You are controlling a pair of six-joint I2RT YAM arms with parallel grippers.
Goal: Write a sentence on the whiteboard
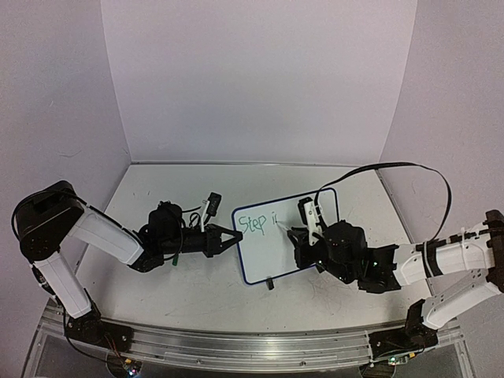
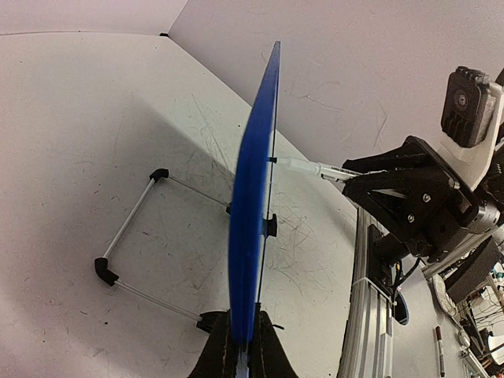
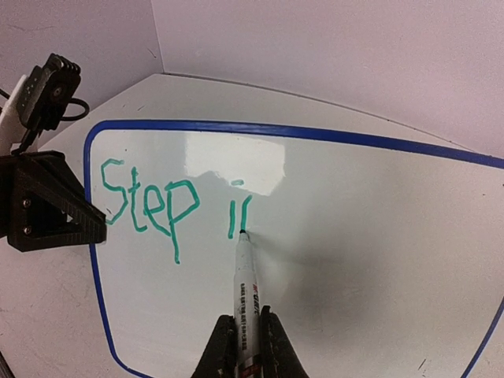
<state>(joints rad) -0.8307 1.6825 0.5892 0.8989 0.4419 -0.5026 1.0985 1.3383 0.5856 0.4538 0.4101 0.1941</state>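
Note:
The whiteboard [image 1: 272,252] stands tilted mid-table, white with a blue rim. Green lettering on it [image 3: 150,206] reads "Step" followed by an "i" and one more stroke; it also shows in the top view [image 1: 253,224]. My left gripper [image 1: 231,239] is shut on the board's left edge, seen edge-on as a blue slab [image 2: 250,236] between the jaws in the left wrist view. My right gripper [image 3: 246,339] is shut on a white marker [image 3: 246,295] whose tip touches the board at the last stroke. In the top view the right gripper [image 1: 309,235] is at the board's right half.
The board's wire stand with black feet [image 2: 130,236] rests on the scribbled tabletop behind it. White walls close the back and sides. An aluminium rail [image 1: 252,346] runs along the near edge. Cables loop above the right arm [image 1: 394,169].

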